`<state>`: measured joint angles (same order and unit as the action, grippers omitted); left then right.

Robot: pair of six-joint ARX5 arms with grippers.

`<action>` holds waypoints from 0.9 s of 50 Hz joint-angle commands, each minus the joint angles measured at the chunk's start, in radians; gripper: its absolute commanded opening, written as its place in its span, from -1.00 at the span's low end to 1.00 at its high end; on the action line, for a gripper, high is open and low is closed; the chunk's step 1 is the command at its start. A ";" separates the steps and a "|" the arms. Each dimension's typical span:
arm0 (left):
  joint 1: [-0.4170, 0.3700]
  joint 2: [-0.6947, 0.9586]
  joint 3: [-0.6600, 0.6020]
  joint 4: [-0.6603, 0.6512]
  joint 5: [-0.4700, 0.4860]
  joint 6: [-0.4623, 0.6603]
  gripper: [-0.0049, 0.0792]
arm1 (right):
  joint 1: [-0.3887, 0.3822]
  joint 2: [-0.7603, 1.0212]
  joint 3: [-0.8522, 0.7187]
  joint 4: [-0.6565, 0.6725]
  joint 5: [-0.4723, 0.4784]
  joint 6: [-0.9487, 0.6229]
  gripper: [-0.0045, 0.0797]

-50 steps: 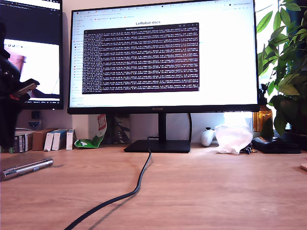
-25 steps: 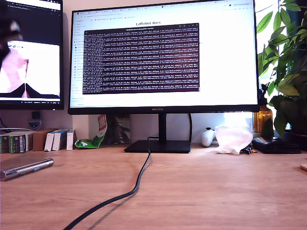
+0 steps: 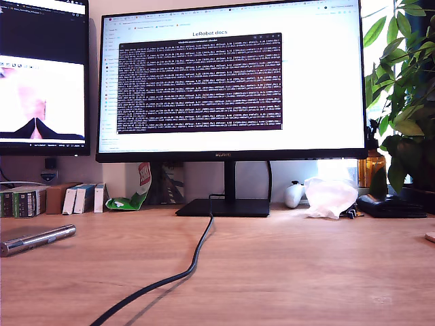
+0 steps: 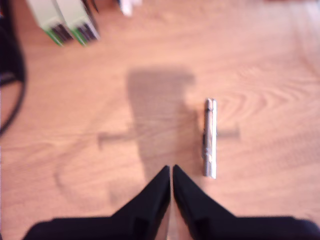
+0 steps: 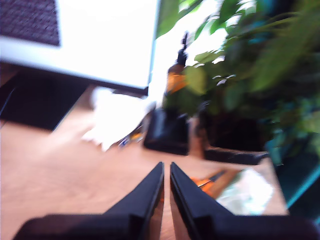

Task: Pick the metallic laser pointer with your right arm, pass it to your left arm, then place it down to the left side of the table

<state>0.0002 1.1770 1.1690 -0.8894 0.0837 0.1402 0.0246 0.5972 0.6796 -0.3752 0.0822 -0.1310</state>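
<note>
The metallic laser pointer point(image 3: 37, 239) lies flat on the table point(image 3: 306, 272) at the exterior view's left edge, with nothing touching it. The first wrist view looks down on the same silver pointer point(image 4: 210, 137), which lies beside and beyond my first gripper point(image 4: 171, 169). That gripper hovers above the wood, shut and holding nothing. My second gripper point(image 5: 166, 165) is also shut and holds nothing; it hangs over the table point(image 5: 60, 170) facing the plant corner. Neither arm shows in the exterior view.
A black cable point(image 3: 194, 261) runs from the monitor stand point(image 3: 224, 207) toward the front edge. Small boxes point(image 3: 81, 197) line the back at the exterior view's left. A white crumpled tissue point(image 3: 329, 195) and a leafy plant point(image 3: 408, 88) stand at its right.
The dark arm at the exterior view's left edge has lifted up and out of that view. The laser pointer has stayed where it lay on the table.
</note>
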 commanded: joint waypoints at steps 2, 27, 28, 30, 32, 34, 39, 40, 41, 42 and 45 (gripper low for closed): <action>0.000 -0.114 -0.080 0.066 -0.025 -0.003 -0.93 | -0.024 -0.060 -0.039 0.024 0.007 0.005 -0.92; -0.001 -0.323 -0.155 0.173 0.052 0.017 -0.93 | -0.059 -0.113 -0.057 0.014 0.033 0.152 -0.92; -0.001 -0.325 -0.155 0.183 0.054 0.017 -0.93 | -0.059 -0.116 -0.057 0.023 0.033 0.153 -0.92; -0.001 -0.334 -0.155 0.204 0.055 0.017 -0.93 | -0.059 -0.126 -0.057 0.051 0.033 0.151 -0.92; -0.002 -0.343 -0.155 0.226 0.060 0.010 -0.93 | -0.059 -0.134 -0.057 0.083 0.033 0.151 -0.92; -0.003 -0.357 -0.155 0.246 0.066 0.006 -0.93 | -0.059 -0.144 -0.057 0.117 0.033 0.150 -0.92; -0.004 -0.395 -0.155 0.280 0.065 0.010 -0.93 | -0.058 -0.169 -0.057 0.169 0.032 0.135 -0.92; -0.004 -0.402 -0.155 0.284 0.065 0.010 -0.93 | -0.058 -0.173 -0.058 0.176 0.032 0.115 -0.92; -0.004 -0.412 -0.155 0.286 0.065 0.010 -0.93 | -0.058 -0.177 -0.058 0.182 0.032 0.101 -0.92; -0.004 -0.421 -0.155 0.287 0.065 0.010 -0.93 | -0.058 -0.180 -0.059 0.185 0.032 0.092 -0.92; -0.004 -0.444 -0.157 0.293 0.065 0.010 -0.93 | -0.059 -0.188 -0.059 0.201 0.034 0.110 -0.92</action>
<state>-0.0002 0.7547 1.0355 -0.6117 0.1478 0.1535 -0.0315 0.4068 0.6441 -0.1925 0.1135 -0.0338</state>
